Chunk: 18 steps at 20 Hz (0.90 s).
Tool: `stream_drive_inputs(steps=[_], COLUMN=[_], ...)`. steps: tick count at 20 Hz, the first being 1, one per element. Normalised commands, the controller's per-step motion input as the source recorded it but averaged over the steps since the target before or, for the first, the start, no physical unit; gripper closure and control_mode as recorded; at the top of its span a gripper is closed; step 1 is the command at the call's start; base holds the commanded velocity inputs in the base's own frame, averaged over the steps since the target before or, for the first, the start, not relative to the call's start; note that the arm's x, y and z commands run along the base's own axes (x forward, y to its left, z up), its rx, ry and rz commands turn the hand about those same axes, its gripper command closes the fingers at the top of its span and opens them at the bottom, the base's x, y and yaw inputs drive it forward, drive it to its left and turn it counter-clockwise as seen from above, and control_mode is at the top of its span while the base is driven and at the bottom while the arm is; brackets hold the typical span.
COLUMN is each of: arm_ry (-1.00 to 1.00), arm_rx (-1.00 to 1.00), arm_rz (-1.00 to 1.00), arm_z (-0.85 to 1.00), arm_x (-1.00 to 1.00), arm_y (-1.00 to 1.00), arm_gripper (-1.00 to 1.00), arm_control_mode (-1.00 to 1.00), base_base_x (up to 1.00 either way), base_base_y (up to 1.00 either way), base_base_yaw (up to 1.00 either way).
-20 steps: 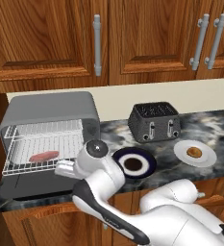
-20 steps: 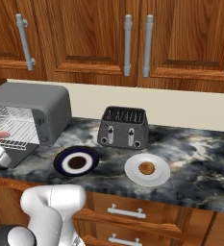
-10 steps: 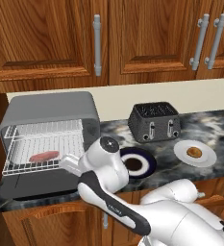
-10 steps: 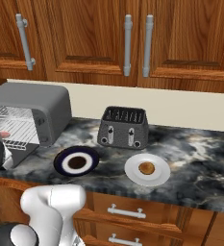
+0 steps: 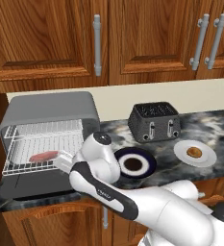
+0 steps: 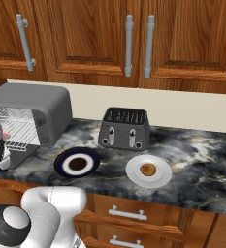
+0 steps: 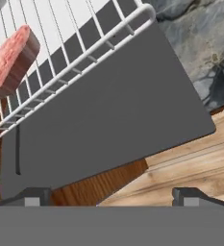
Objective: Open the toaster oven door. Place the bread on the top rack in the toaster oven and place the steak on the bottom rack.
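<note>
The steak (image 7: 12, 60) is seen on the bottom rack (image 7: 75, 48) above the released, empty hand (image 7: 111, 194); the bread (image 5: 194, 153) must be fetched next

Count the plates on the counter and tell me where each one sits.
2. A dark blue plate sits in front of the toaster oven's right end; a white plate with the bread on it sits to its right, in front of the black toaster.
</note>
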Motion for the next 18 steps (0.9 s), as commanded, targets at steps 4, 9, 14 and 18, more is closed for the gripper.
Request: stream_drive_inputs(steps=[4,9,14,18], arm_ry=[0.01,0.0,0.0,0.0], arm_rx=[-0.1,-0.17,-0.15,-0.17], arm_rz=[0.02,0.06,0.05,0.06], arm_z=[0.0,-0.01,-0.13,-0.4], arm_x=[0.16,0.44,0.49,0.03], arm_y=[0.31,0.13,0.09,0.33], arm_gripper=[-1.0,-1.0,-1.0,-1.0], arm_control_mode=[-1.0,-1.0,-1.0,-1.0], base_base_x=[0.0,0.0,0.0,0.0], base_base_y=[0.0,0.0,0.0,0.0], base_base_yaw=[0.0,0.0,0.0,0.0])
